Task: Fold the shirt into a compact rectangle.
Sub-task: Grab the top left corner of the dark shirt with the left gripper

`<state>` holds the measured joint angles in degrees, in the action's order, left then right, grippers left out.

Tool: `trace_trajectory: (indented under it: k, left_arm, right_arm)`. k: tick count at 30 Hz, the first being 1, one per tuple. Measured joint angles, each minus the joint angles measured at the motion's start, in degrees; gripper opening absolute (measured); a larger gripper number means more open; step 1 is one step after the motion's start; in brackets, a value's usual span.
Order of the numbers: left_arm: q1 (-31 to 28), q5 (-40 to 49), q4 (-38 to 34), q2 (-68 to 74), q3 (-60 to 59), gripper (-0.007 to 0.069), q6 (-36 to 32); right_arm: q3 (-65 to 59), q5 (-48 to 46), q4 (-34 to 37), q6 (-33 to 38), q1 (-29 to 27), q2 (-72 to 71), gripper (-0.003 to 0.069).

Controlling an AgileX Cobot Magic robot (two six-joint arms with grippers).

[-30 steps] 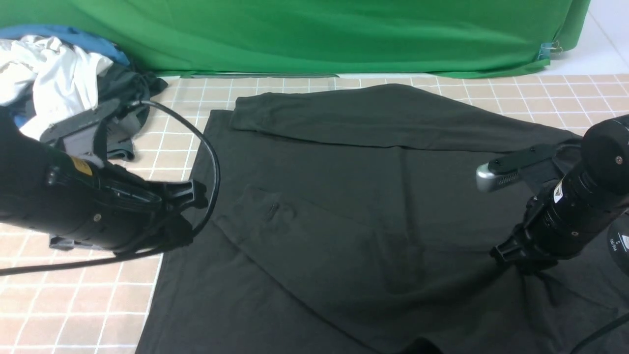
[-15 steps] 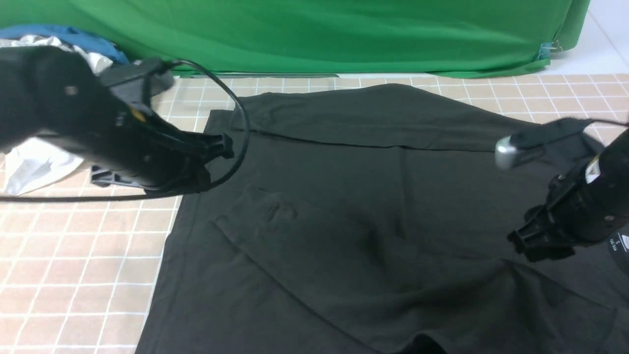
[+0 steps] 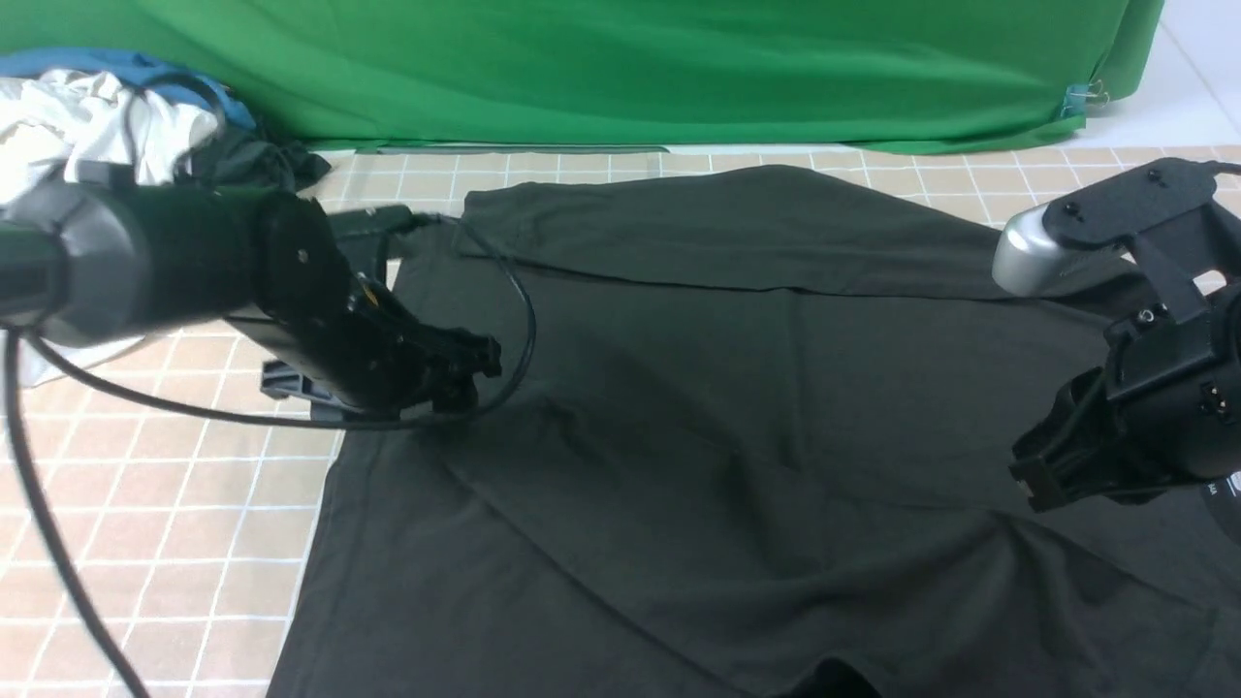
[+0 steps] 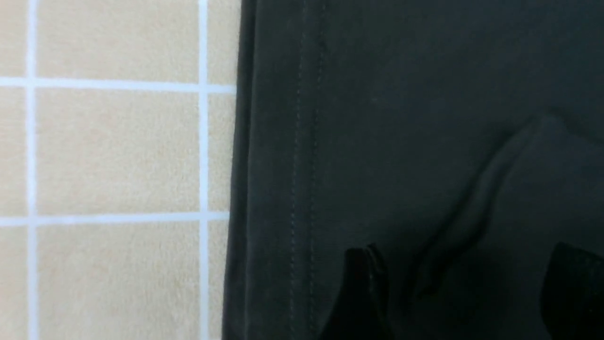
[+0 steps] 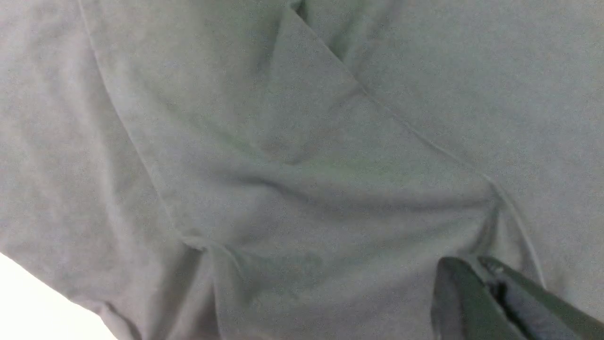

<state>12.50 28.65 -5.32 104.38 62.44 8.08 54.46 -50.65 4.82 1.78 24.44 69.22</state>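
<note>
The black shirt point(image 3: 737, 388) lies spread over the tiled table, with a sleeve folded across its far part. My left gripper point(image 3: 480, 373) hovers over the shirt's left side. In the left wrist view it point(image 4: 467, 288) is open just above the fabric point(image 4: 424, 118), beside the stitched hem, with a small ridge of cloth between the fingers. My right gripper point(image 3: 1033, 485) is raised well above the shirt's right side. The right wrist view shows it point(image 5: 476, 267) shut and empty above the cloth point(image 5: 283, 141), and creases run toward the tips.
A pile of white, blue and dark grey clothes point(image 3: 116, 126) lies at the back left, behind the left arm. A green backdrop point(image 3: 630, 68) closes the far side. The left arm's cable point(image 3: 58, 543) hangs over the tan tiled surface point(image 3: 145, 601) on the left.
The left arm has swung from beside the shirt's left edge onto the shirt and opened its jaws. The right gripper has risen off the cloth and closed.
</note>
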Motion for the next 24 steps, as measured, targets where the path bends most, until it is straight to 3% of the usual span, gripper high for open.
trace_trajectory:
  k: [5, 11, 13, 19, 24]
  left_arm:
    - [0.0, -0.2, -0.2, 1.5, 0.1, 0.0406, -4.1]
    - [0.2, 0.0, -1.5, 1.8, 0.1, 0.0110, -6.0]
    - [0.2, 0.1, -2.0, 1.8, 0.1, 0.0053, -7.1]
    - [0.2, 0.2, -1.3, 0.1, 0.2, 0.0033, -7.1]
    - [0.2, 0.0, 4.2, -2.1, 1.2, 0.0032, -2.7]
  right_arm:
    - [0.0, 1.2, 0.0, 0.1, 0.0, 0.0, 0.0050]
    - [0.0, 2.0, 0.0, 0.1, 0.0, 0.0, 0.0050]
    - [0.0, 2.2, 0.0, 0.1, 0.0, 0.0, 0.0050]
    - [0.0, 2.2, 0.0, 0.1, 0.0, 0.0, 0.0053]
    - [0.0, 2.2, 0.0, 0.1, 0.0, 0.0, 0.0057]
